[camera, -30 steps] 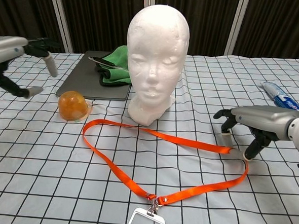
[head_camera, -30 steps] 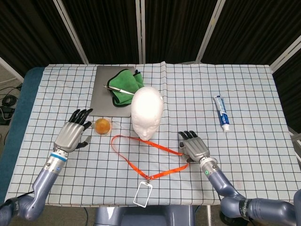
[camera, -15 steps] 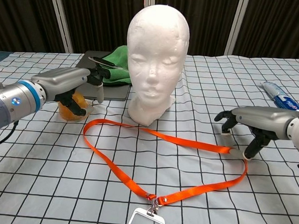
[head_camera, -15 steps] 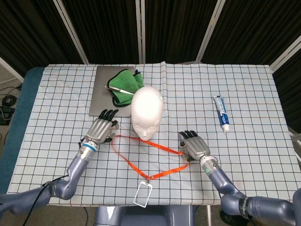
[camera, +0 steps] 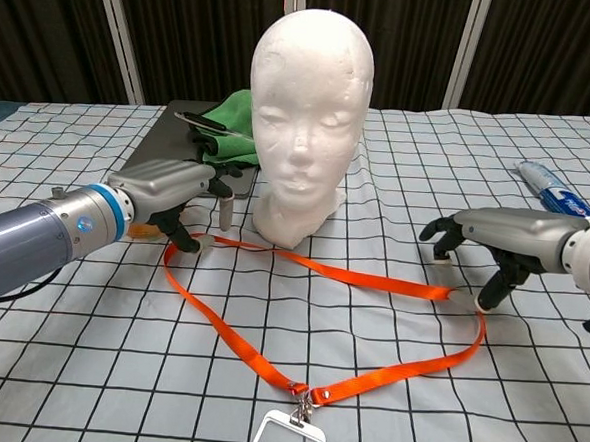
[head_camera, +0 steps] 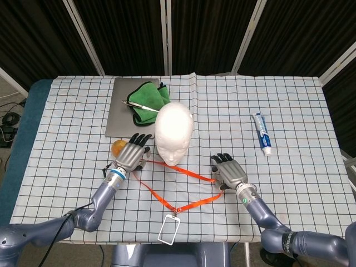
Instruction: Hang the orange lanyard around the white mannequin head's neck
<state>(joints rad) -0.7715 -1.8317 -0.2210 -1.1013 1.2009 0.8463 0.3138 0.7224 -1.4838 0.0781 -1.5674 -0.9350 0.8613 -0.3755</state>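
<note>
The white mannequin head (head_camera: 174, 130) (camera: 306, 122) stands upright mid-table, facing me. In front of it the orange lanyard (head_camera: 183, 173) (camera: 372, 279) lies flat in a wide loop, with its clear badge holder (head_camera: 168, 228) (camera: 287, 439) at the near edge. My left hand (head_camera: 133, 153) (camera: 172, 188) hovers over the loop's left end with its fingers apart, and a fingertip (camera: 194, 242) is down beside the strap. My right hand (head_camera: 227, 171) (camera: 499, 237) arches over the loop's right bend, fingers spread, with one fingertip (camera: 481, 303) at the strap. Neither hand plainly grips it.
An orange dome (head_camera: 117, 146) sits just behind my left hand, mostly hidden. A grey pad (head_camera: 119, 111) at the back left carries a green cloth (head_camera: 147, 99) and a pen. A toothpaste tube (head_camera: 262, 132) (camera: 552, 189) lies to the right.
My left hand has swept right from the table's left side to the lanyard's left end, now covering most of the orange dome. My right hand has stayed at the right bend.
</note>
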